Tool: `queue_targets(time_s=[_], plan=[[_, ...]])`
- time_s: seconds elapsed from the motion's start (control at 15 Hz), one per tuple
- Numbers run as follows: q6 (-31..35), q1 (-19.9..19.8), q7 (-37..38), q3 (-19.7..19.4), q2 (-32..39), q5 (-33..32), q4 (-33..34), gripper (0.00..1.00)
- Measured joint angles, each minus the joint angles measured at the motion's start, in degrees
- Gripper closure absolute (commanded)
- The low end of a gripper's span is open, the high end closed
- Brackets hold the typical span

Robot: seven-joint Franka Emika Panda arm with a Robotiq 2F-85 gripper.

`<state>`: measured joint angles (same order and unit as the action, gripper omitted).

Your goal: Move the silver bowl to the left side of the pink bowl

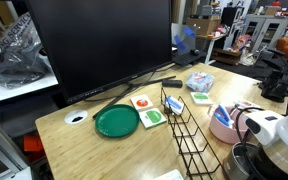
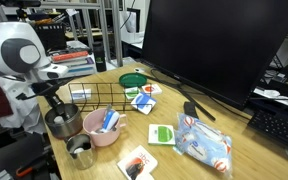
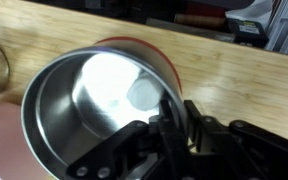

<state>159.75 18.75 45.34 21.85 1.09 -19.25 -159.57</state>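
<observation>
Standing beside 1 pink bowl, 1 silver bowl.

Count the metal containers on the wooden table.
2: the silver bowl at the gripper, beside the pink bowl, and a smaller metal cup near both. Others may be hidden.
</observation>
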Motion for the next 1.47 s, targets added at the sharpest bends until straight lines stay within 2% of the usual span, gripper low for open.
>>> queue_targets(time_s=[0.47,1.0,1.47], plan=[[0.6,-0.3,8.5,-2.0,0.7,-11.5,0.3,0.01],[0.6,-0.1,12.4,-1.9,-1.9,-17.4,0.9,0.00],[0.4,2.4,12.4,-1.9,-7.1,-17.4,0.8,0.00]])
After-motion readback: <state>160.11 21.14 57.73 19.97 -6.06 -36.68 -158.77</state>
